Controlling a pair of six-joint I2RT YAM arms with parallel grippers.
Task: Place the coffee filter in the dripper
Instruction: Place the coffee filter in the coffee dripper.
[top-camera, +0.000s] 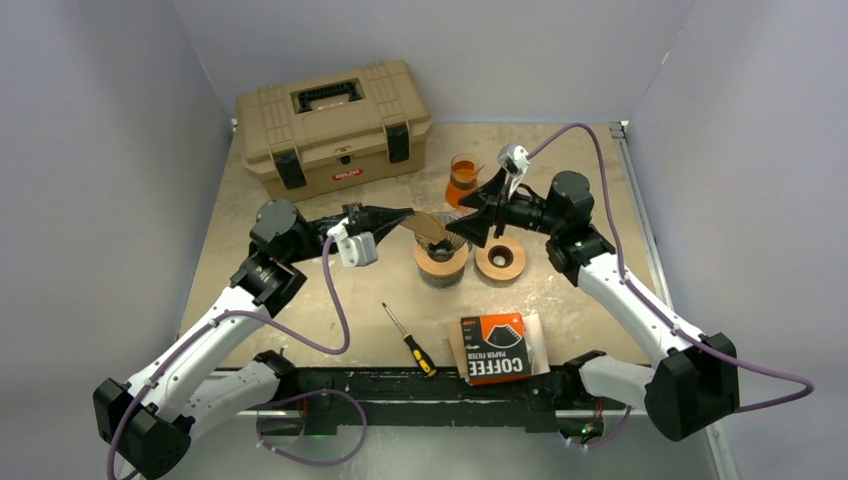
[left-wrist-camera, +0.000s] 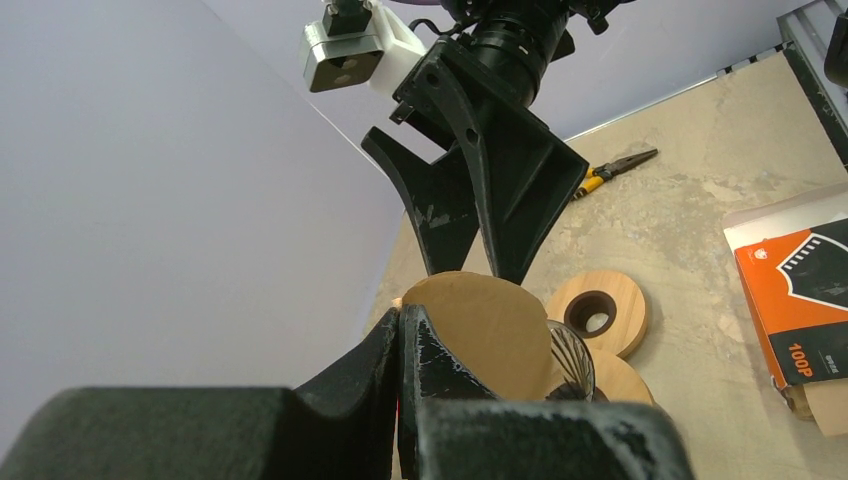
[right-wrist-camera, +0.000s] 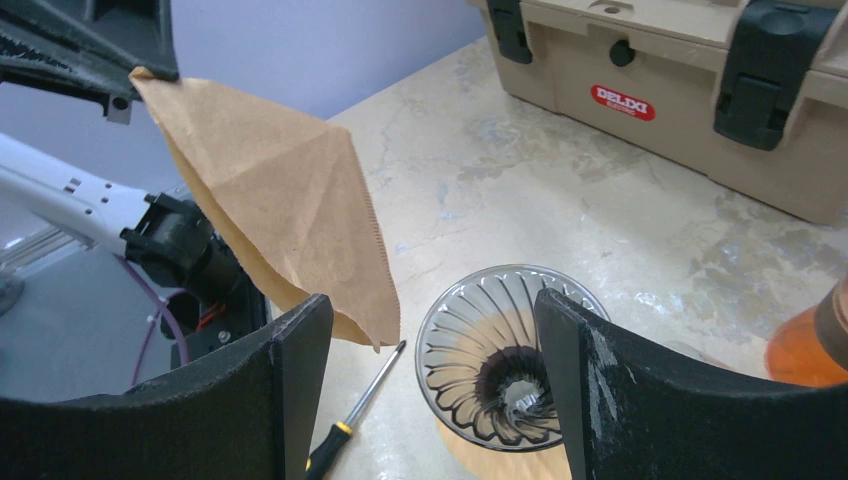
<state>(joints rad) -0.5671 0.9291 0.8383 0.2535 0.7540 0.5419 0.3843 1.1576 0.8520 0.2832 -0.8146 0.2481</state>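
In the top view, the left gripper (top-camera: 408, 217) is pressed together on the upper edge of a brown paper coffee filter (top-camera: 431, 228). It holds the filter in the air over the middle of the table (top-camera: 590, 310). The glass dripper (top-camera: 443, 250) sits just below on its wooden base (top-camera: 440, 268), and the filter is not seated in it. The right gripper (top-camera: 468, 217) is spread open on the far side of the filter. A wooden ring (top-camera: 500, 260) lies just right of the dripper, with an orange glass (top-camera: 462, 178) behind it. A tan toolbox (top-camera: 333, 125) fills the far left corner. A screwdriver (top-camera: 410, 340) and a filter pack (top-camera: 495, 347) lie by the near edge.

From the left wrist, the left gripper (left-wrist-camera: 403, 318) pinches the filter (left-wrist-camera: 495, 335) at its edge. The right gripper (left-wrist-camera: 475, 268) has its jaws parted just above the filter's rounded top. The dripper (left-wrist-camera: 572, 362) peeks out behind the paper, next to the wooden ring (left-wrist-camera: 600, 310). Pliers (left-wrist-camera: 612, 168) lie toward the right edge.

From the right wrist, the right gripper (right-wrist-camera: 432, 298) is wide open and grips nothing. The filter (right-wrist-camera: 290, 210) hangs from the left gripper (right-wrist-camera: 90, 45), its point just left of the dripper (right-wrist-camera: 495, 350) and clear of the rim.
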